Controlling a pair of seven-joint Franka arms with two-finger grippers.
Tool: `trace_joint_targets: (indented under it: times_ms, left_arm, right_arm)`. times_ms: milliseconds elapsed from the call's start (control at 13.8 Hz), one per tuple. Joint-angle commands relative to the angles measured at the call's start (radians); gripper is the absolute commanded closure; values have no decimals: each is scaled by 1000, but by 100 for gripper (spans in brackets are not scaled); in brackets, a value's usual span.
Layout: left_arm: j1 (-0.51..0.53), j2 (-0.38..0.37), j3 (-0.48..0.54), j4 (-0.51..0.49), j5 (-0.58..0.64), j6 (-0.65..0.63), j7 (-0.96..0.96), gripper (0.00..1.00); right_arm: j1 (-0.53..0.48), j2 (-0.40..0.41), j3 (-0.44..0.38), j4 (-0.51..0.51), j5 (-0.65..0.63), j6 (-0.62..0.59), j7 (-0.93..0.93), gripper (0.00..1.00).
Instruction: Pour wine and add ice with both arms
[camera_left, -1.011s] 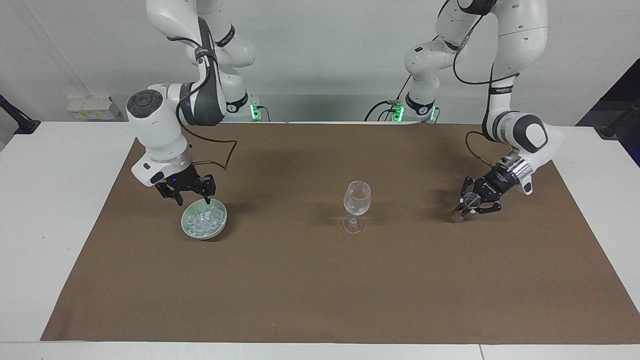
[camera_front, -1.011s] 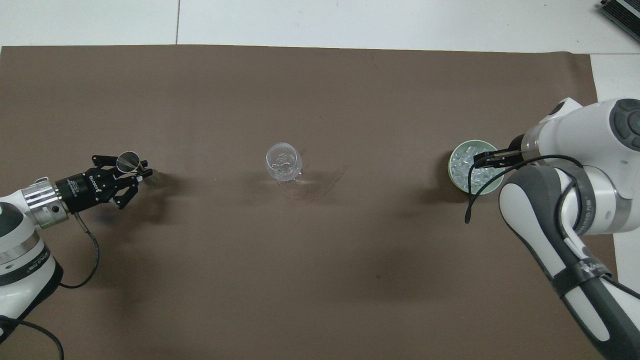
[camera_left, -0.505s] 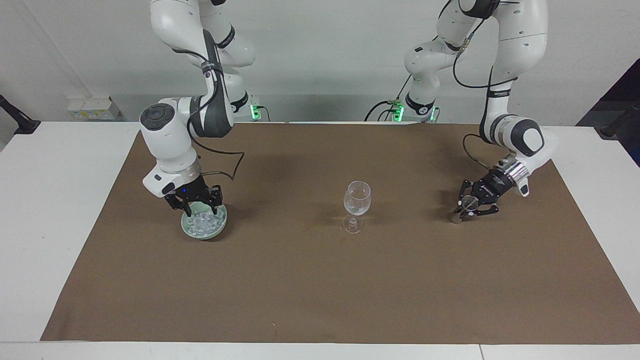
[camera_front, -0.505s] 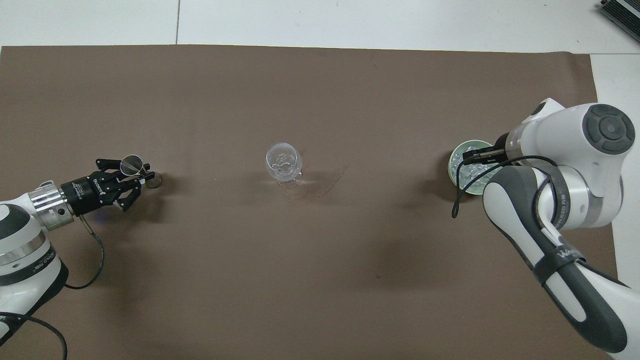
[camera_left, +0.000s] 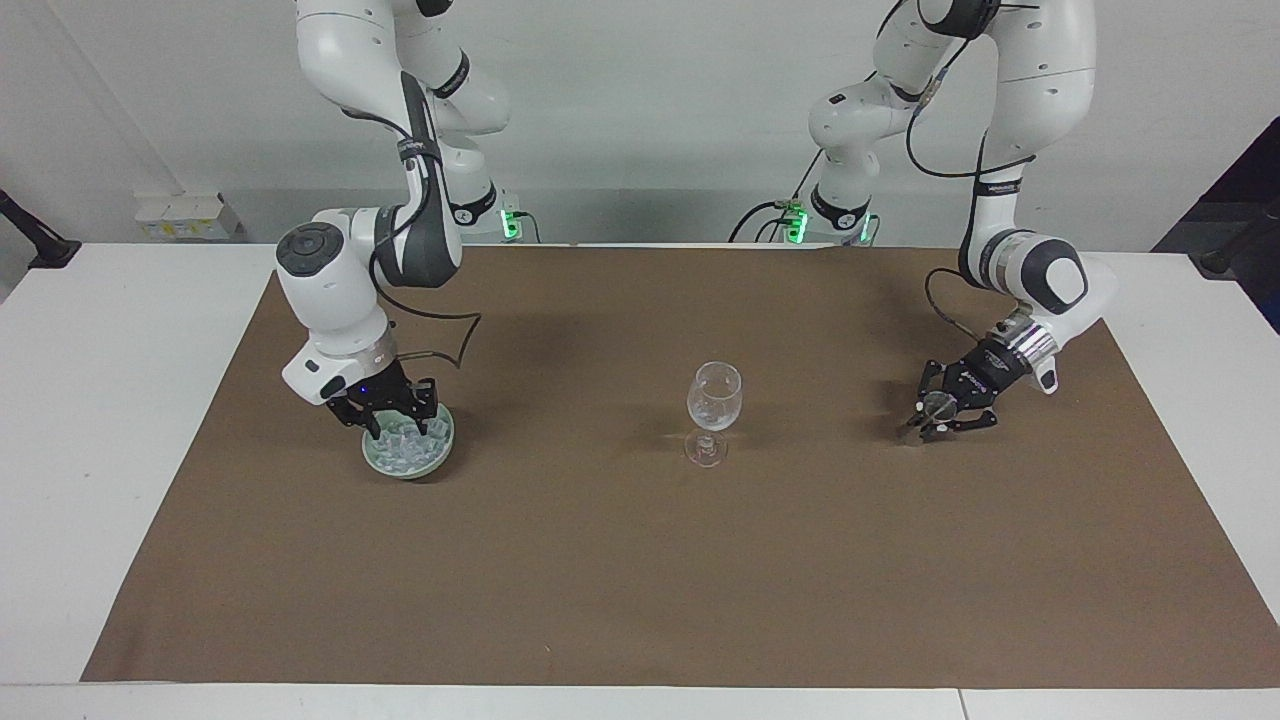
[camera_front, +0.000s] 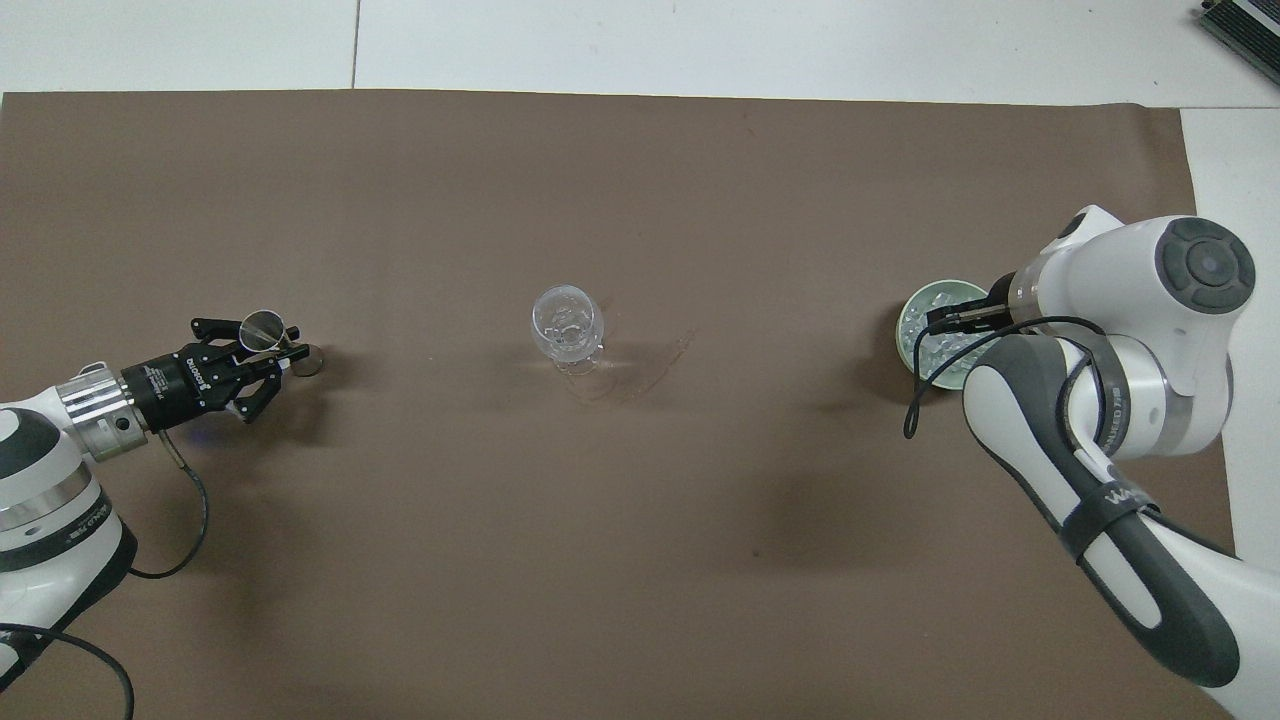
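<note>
**Both grippers low at opposite ends of the mat**

The wine glass (camera_left: 714, 412) stands upright near the middle of the brown mat (camera_left: 640, 580) that covers the table (camera_left: 90, 420), with a few clear chunks in its bowl. The ice (camera_left: 405, 445) lies heaped in a pale green bowl (camera_left: 440, 452) toward the right arm's end of the table.

The right gripper (camera_left: 392, 425) points down into this bowl, its fingers among the ice; they stand well apart, but I cannot tell whether they grip a chunk. In the overhead view the right arm's wrist covers part of the bowl (camera_front: 915, 312).

The left gripper (camera_left: 925, 424) is tilted down at the left arm's end, its tips at the mat. Its fingers are clamped on a small clear glass (camera_front: 262, 327), standing upright. Just beside the tips is the round foot of this glass.
</note>
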Motion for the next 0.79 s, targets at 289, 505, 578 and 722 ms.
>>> trace_joint_targets:
  times_ms: [289, 505, 578, 722]
  left_arm:
    - [13, -4, -4, -11, -19, 6, 28, 41]
    - [16, -4, -2, -11, 3, 2, 74, 0]
    - [32, -4, -2, -9, 33, -5, 77, 0]
    - [48, -5, -2, 3, 90, -8, 77, 0]
  right_arm:
    - [-12, -1, 8, -43, 26, 38, -36, 33]
    - [-12, -5, 8, -54, 26, 39, -38, 35]
    - [-13, -5, 8, -54, 26, 39, -38, 40]
    - [-13, -5, 8, -53, 24, 38, -38, 61]
